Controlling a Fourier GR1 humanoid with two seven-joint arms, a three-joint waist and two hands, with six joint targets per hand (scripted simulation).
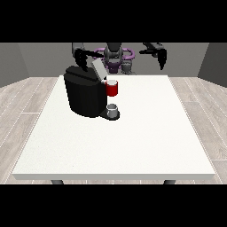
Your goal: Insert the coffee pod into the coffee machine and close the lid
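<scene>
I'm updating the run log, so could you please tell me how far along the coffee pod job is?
All but the lid looks finished. The coffee machine has its lid raised, not closed. The pod looks inserted. The hand at the view's left hovers behind the machine; the hand at the view's right hangs away from it. Closing the lid remains.

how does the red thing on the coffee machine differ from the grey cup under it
The red holder sits high on the coffee machine's front, beside the raised lid; the grey cup stands lower, on the machine's base. The holder is red and looks larger; the cup is pale grey and smaller. Both are round and upright; only the cup is open-topped.
</scene>
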